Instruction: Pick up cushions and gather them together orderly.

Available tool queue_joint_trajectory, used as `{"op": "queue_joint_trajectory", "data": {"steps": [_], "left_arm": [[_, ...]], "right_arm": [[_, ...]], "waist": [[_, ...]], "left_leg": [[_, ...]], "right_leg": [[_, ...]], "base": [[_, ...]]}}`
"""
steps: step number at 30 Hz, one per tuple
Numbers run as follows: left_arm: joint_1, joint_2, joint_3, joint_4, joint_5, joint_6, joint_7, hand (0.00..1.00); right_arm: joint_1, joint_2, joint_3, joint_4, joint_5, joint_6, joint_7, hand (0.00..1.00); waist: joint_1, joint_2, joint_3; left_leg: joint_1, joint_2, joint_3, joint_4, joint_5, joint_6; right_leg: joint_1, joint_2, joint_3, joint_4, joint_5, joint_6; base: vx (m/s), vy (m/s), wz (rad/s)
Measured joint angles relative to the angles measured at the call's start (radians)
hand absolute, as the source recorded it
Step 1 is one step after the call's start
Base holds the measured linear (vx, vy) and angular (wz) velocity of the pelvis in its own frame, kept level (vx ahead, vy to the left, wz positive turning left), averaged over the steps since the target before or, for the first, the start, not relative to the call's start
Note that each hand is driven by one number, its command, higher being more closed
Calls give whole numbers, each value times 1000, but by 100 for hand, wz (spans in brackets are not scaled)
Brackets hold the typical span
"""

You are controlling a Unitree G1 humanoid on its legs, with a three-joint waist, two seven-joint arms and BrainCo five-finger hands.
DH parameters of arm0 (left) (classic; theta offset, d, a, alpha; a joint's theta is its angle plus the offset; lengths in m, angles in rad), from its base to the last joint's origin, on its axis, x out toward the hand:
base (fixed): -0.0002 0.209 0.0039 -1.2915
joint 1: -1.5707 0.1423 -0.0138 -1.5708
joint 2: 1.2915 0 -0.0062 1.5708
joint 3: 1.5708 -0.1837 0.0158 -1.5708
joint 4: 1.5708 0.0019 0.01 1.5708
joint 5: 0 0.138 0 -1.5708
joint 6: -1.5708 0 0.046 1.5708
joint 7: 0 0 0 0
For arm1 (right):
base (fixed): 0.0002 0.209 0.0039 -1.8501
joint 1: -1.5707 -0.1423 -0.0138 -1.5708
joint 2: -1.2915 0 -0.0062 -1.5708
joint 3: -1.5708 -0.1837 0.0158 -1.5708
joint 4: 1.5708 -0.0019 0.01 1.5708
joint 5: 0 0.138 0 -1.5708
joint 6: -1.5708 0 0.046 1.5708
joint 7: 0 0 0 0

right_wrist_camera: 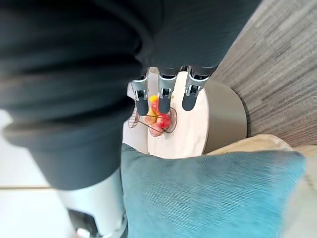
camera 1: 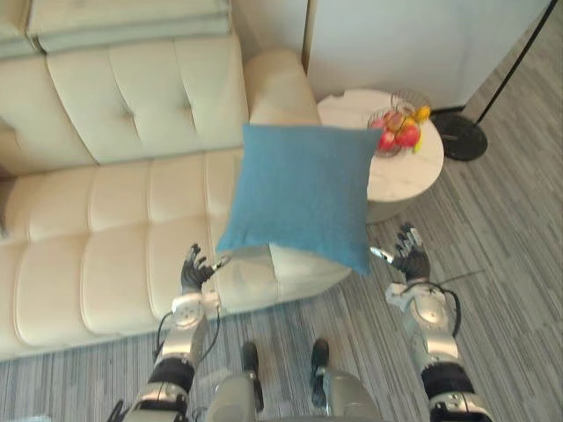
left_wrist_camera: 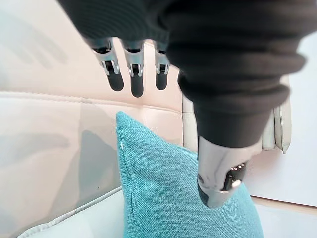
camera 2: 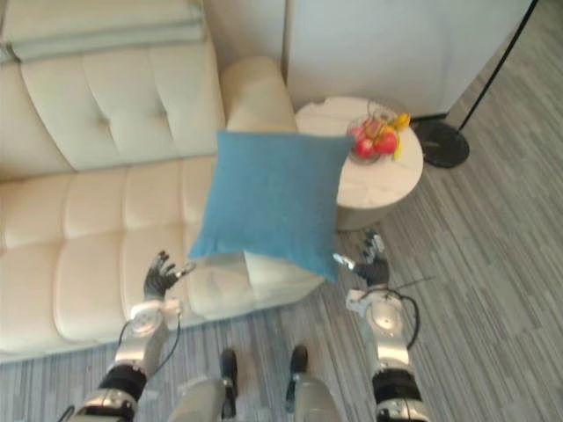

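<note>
Over the right end of the cream sofa (camera 1: 123,211): blue cushion (camera 1: 303,193), between left robot hand (camera 1: 192,274) and right robot hand (camera 1: 410,257), both released, fingers straight. Far right: round white surface (camera 1: 347,110) carrying fruit basket (camera 1: 398,130). Grey striped floor (camera 1: 510,246), black lamp base (camera 1: 464,136).

You see the blue cushion (camera 2: 268,198) ahead of and between both hands, its lower corners just beside the thumbs of the left hand (camera 2: 158,280) and right hand (camera 2: 371,266), whose fingers are spread. The cream sofa (camera 2: 88,211) lies beyond the left hand. A round table (camera 2: 387,180) with a fruit bowl (camera 2: 376,136) stands beyond the right.
</note>
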Motion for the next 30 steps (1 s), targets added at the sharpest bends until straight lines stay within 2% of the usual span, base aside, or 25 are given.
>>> {"op": "queue_joint_trajectory", "data": {"steps": [6,13,19,30], "left_arm": [[-162,46,-16,10,-1,-2,19,0],[-350,37,-47,6,0,-11,41,0],[-421,29,-34,6,5,-11,89,0],[-456,2,82,5,3,-11,153,0]], "right_arm": [[-98,-8,-9,3,33,0,-53,0],[-175,-6,-48,-98,38,-5,-93,0],[-196,-3,-63,-183,37,-22,-122,0],[-209,-1,-67,-237,37,-40,-141,0]], "waist": [[5,4,43],[26,22,96],[32,23,114],[41,26,121]], "left_leg": [[-104,6,-1,40,24,1],[-186,25,-1,117,6,8],[-237,38,4,166,-21,5],[-271,65,6,194,-45,-7]], "right_leg": [[-102,1,5,36,37,0],[-169,6,3,84,37,-17],[-218,12,8,121,18,-18],[-240,35,13,124,12,-24]], "base": [[-82,-5,3],[1,0,-1],[32,-2,-4],[23,-19,-4]]}}
